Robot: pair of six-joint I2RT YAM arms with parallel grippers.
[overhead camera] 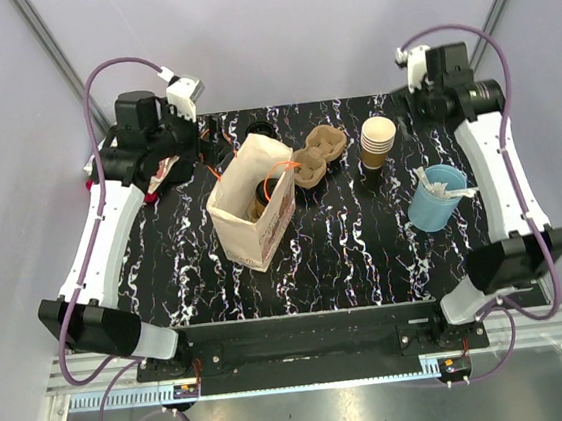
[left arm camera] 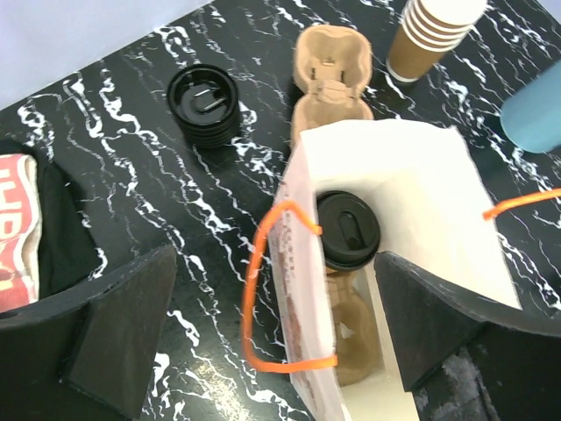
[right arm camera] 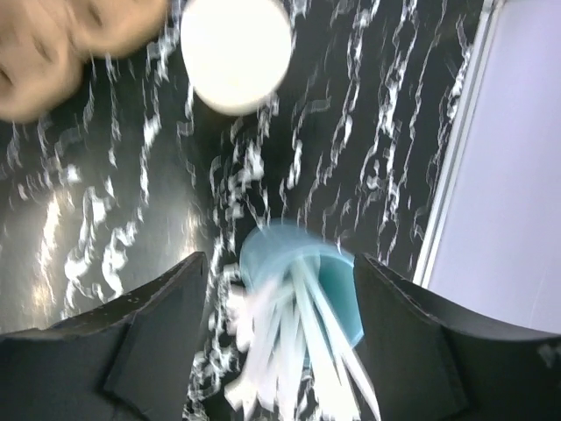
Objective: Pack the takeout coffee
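Takeout coffee (left arm camera: 348, 230) in bag (left arm camera: 421, 175), lid stack (left arm camera: 203, 101) nearby; left gripper (left arm camera: 272, 307) spread, empty; right gripper (right arm camera: 279, 281) spread.

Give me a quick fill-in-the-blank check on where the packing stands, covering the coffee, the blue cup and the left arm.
1. The takeout coffee stands inside the white paper ____.
2. That container's carrying handles are coloured ____.
3. The light blue cup holds white ____.
4. The left gripper holds nothing; its jaws are ____.

Missing words: bag; orange; stirrers; open.
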